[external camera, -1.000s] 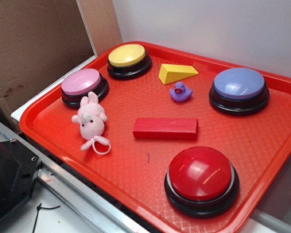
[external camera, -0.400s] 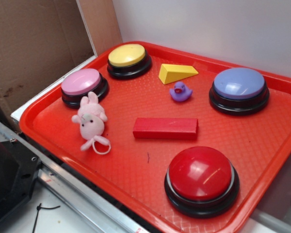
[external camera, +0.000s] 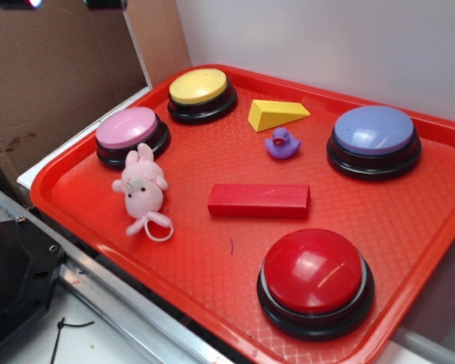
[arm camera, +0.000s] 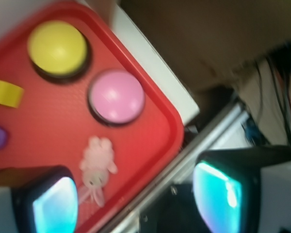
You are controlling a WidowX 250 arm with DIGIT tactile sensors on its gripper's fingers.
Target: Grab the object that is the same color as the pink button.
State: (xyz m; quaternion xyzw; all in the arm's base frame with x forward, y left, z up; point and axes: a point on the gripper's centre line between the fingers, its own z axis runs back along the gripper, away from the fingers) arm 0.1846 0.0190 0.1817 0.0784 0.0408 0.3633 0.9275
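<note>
pink bunny [external camera: 142, 186] beside pink button [external camera: 129, 129]

The gripper [arm camera: 136, 196] is seen from the wrist view with its jaws spread wide apart and nothing between them; both fingers [arm camera: 53, 206] have glowing teal pads.

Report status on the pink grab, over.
Gripper open, high above the tray's left edge. Plush bunny untouched beside pink button. Nothing in the way.
</note>
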